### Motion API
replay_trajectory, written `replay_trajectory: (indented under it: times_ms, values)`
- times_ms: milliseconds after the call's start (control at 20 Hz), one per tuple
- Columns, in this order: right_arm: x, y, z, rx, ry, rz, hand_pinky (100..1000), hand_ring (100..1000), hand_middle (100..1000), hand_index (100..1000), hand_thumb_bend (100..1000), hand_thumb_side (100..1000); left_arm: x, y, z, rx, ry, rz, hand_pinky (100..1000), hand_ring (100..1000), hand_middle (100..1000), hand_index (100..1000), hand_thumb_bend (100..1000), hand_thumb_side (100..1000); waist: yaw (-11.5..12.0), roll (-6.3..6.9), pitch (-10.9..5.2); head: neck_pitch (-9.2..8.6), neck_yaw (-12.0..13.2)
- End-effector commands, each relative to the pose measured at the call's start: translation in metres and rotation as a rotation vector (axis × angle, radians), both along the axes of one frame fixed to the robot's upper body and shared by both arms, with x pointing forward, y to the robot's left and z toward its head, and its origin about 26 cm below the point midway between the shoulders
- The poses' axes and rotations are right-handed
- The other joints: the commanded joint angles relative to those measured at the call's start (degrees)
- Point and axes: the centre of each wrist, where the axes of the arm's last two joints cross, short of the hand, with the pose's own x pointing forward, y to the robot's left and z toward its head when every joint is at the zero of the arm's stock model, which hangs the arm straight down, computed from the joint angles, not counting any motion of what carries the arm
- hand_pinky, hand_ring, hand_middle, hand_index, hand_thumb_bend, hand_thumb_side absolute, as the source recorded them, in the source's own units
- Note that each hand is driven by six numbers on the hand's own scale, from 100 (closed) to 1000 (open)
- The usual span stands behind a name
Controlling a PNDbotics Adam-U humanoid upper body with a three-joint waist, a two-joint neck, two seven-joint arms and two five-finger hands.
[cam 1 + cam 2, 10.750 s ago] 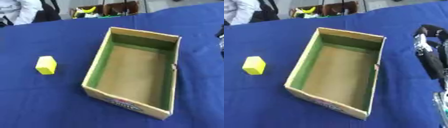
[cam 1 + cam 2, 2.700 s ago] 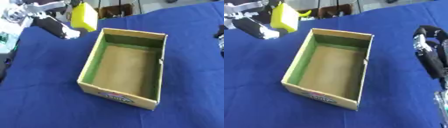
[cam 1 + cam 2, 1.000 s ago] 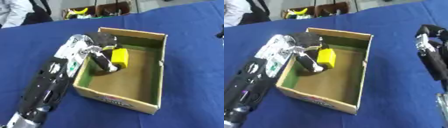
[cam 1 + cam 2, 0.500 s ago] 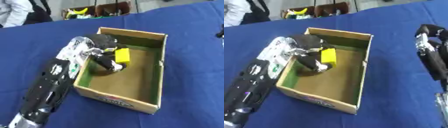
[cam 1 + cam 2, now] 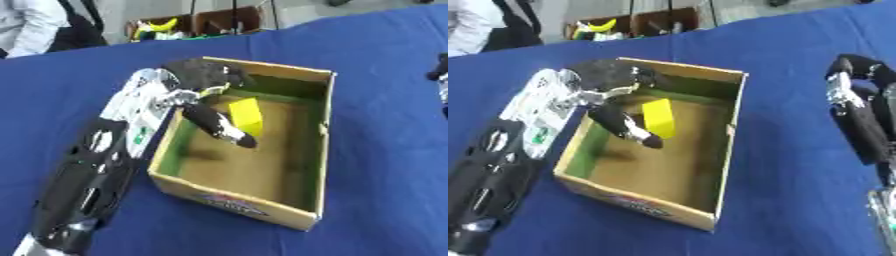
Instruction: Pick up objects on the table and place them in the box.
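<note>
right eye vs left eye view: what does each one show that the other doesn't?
Only the right eye view shows much of the right hand, idle at the right edge, clear of the box. The left eye view catches just a dark sliver of it, but more of the table to the left. Both show the left hand over the box, fingers open, yellow block inside.

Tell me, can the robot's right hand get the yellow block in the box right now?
Probably yes, but not easily. The box is open on top, so nothing covers the yellow block. But the right hand sits off to the side, and the left hand is already reaching in beside the block.
</note>
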Motion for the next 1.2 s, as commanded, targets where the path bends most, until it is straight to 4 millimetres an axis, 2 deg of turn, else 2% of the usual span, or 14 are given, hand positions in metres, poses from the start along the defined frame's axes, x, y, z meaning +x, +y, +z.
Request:
replay_trajectory:
  times_ms: [50,200,350,400,600,900,1200]
  values:
    - [-0.005,0.001,0.008,0.012,-0.039,0.005,877,1000,655,835,100,794,-0.017,0.013,0.03,-0.165,-0.114,-0.022,532,771,808,919,628,1000,0.4,-0.92,-1.8,0.22,-0.6]
    - [-0.005,0.002,0.011,0.028,-0.058,0.0,876,1000,655,835,100,796,-0.029,0.037,0.03,-0.341,-0.156,0.002,496,741,779,892,529,1000,1.2,-1.55,-1.92,1.53,-2.3]
    - [-0.007,0.002,0.012,0.042,-0.072,-0.011,876,1000,656,835,100,799,-0.041,0.063,0.019,-0.518,-0.179,0.046,478,714,743,881,468,1000,2.1,-1.97,-2.07,2.75,-3.5]
    - [-0.007,0.001,0.013,0.046,-0.077,-0.014,876,1000,656,835,100,800,-0.046,0.074,0.016,-0.569,-0.191,0.069,475,705,734,871,419,1000,2.5,-2.09,-2.16,3.16,-3.8]
    - [-0.008,0.002,0.013,0.053,-0.088,-0.018,875,1000,656,835,100,801,-0.071,0.116,0.005,-0.725,-0.256,0.165,477,699,726,868,389,1000,3.7,-2.39,-2.58,4.18,-4.0]
    - [-0.008,0.005,0.014,0.064,-0.098,-0.009,875,1000,656,835,100,801,-0.109,0.134,-0.006,-0.866,-0.341,0.184,489,707,735,874,369,1000,5.1,-2.96,-3.21,3.7,-3.8]
    - [-0.009,0.005,0.015,0.086,-0.158,-0.008,870,1000,644,831,100,809,-0.116,0.139,-0.033,-0.975,-0.339,0.137,509,697,722,856,336,1000,6.1,-3.24,-3.69,4.62,-3.9]
